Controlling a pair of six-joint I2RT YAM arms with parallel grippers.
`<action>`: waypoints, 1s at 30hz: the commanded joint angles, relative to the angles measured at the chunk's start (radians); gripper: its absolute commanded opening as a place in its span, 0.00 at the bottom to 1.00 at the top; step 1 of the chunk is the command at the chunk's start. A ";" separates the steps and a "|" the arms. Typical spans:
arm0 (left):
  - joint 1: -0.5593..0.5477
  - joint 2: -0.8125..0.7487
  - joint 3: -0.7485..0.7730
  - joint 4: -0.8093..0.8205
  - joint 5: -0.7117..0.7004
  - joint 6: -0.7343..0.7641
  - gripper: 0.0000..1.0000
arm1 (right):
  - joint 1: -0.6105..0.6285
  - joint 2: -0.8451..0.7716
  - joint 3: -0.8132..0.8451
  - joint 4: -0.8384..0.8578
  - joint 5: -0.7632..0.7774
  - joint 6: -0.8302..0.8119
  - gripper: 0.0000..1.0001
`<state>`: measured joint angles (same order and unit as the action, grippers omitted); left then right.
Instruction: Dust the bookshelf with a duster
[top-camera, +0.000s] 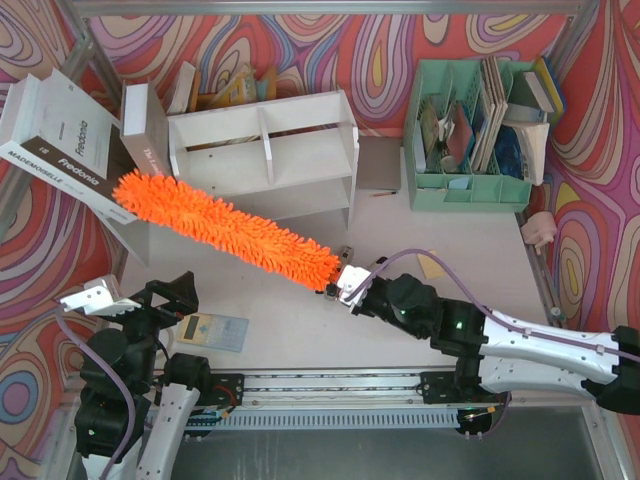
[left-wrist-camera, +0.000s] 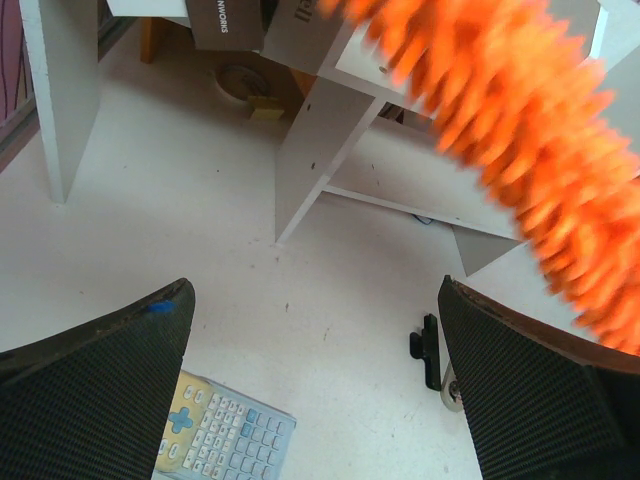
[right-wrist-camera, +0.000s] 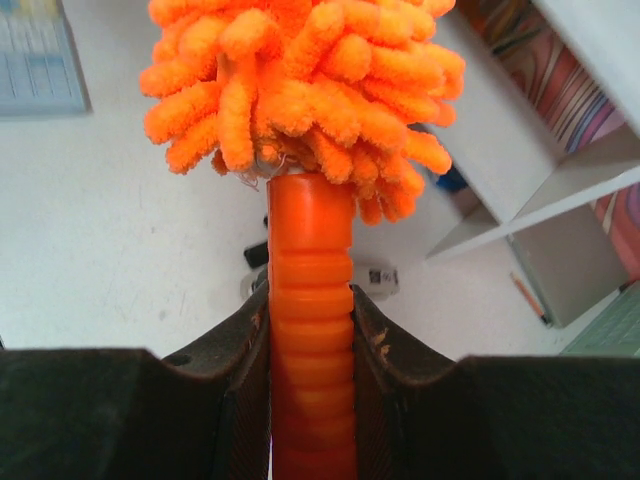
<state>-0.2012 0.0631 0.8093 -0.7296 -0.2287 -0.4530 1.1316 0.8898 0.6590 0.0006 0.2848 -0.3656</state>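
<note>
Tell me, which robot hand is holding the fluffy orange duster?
The right gripper: it pinches the duster by its handle. The left gripper is wide open and empty, near the calculator.

Overhead looks down; wrist views (close-up) share the duster (top-camera: 225, 230).

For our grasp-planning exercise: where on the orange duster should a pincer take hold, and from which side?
Grip the ribbed plastic handle, coming in from its bare end, in line with the duster. The handle is thin and ridged, so it should not slip; the fluffy head would likely squash. The right pincer holds it exactly so.
</note>
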 joint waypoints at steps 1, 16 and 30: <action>0.006 0.007 -0.011 0.036 0.009 -0.006 0.99 | -0.008 -0.028 0.146 0.068 -0.069 0.017 0.00; 0.006 0.005 -0.012 0.036 0.009 -0.006 0.99 | -0.007 -0.007 0.162 0.113 0.046 0.139 0.00; 0.006 0.006 -0.013 0.039 0.012 -0.006 0.99 | -0.009 0.011 0.032 0.188 0.095 0.172 0.00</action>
<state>-0.2012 0.0631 0.8074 -0.7238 -0.2287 -0.4530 1.1252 0.8764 0.6918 0.0704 0.3916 -0.2268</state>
